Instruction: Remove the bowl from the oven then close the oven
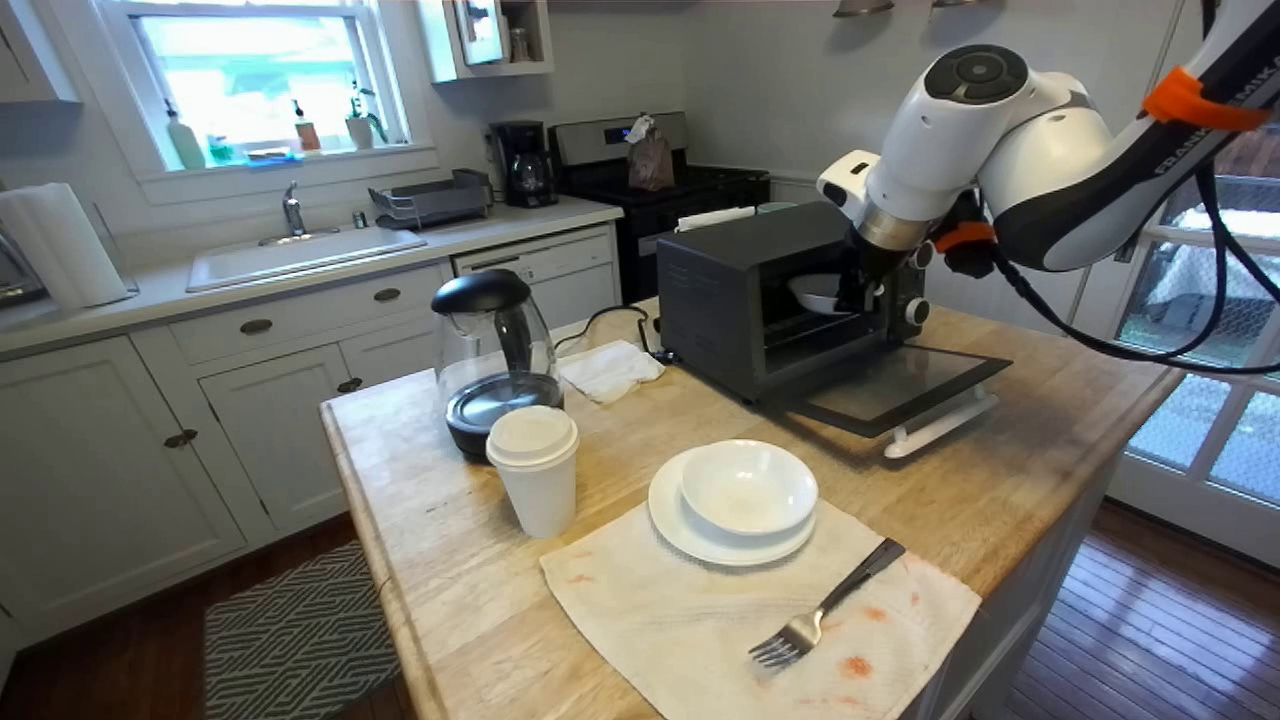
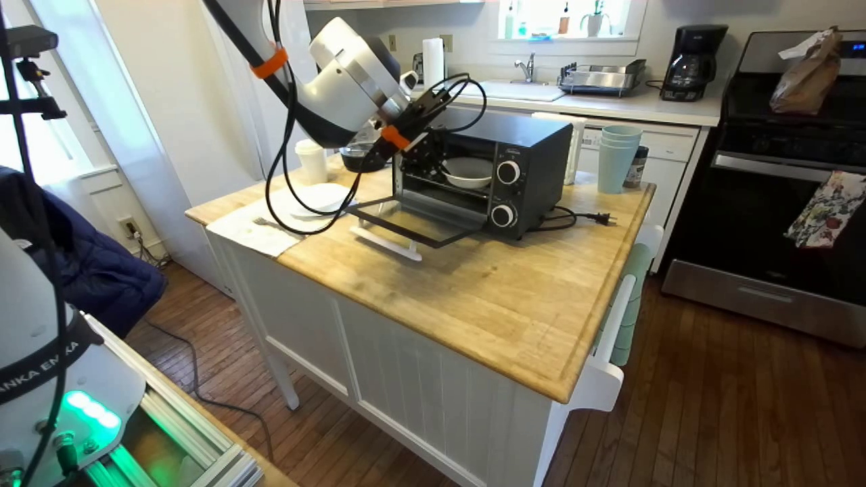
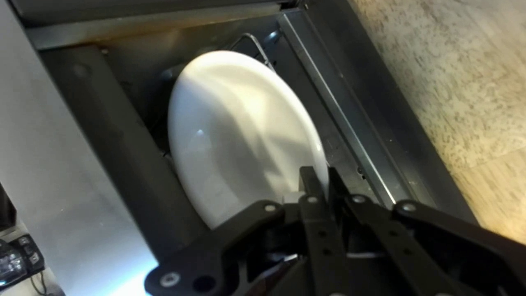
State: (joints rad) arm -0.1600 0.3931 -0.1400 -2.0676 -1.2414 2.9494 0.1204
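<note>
Your fingers [image 3: 309, 183] pinch the rim of the white bowl [image 3: 230, 135], one of them inside its wall and the other outside, as the wrist view shows. The bowl is within the black toaster oven [image 2: 544, 182], at the wire rack [image 3: 261, 51]; you cannot tell whether its base touches that rack. The oven's glass door [image 1: 890, 385] is down in front, its white handle [image 1: 940, 426] along the outer edge, over the wooden tabletop [image 2: 487, 291]. In an exterior view your Franka arm [image 1: 1055, 180] reaches in from the right; nearer than the oven you have a second white bowl [image 1: 750, 488] sitting on a white plate [image 1: 670, 515], both on a stained cloth placemat [image 1: 640, 600], with a dark-handled fork [image 1: 803, 632] lying on the same cloth, near and to the right of the plate. To the left stand a lidded white cup [image 1: 537, 475] and, just beyond it, a glass kettle [image 1: 505, 360]; a crumpled paper towel [image 1: 612, 370] lies between kettle and oven. In an exterior view you find a stack of pale blue cups [image 2: 617, 162] right of the oven, a small jar [image 2: 636, 170] just beside it, and a black power plug [image 2: 599, 218] lying nearer on the wood.
</note>
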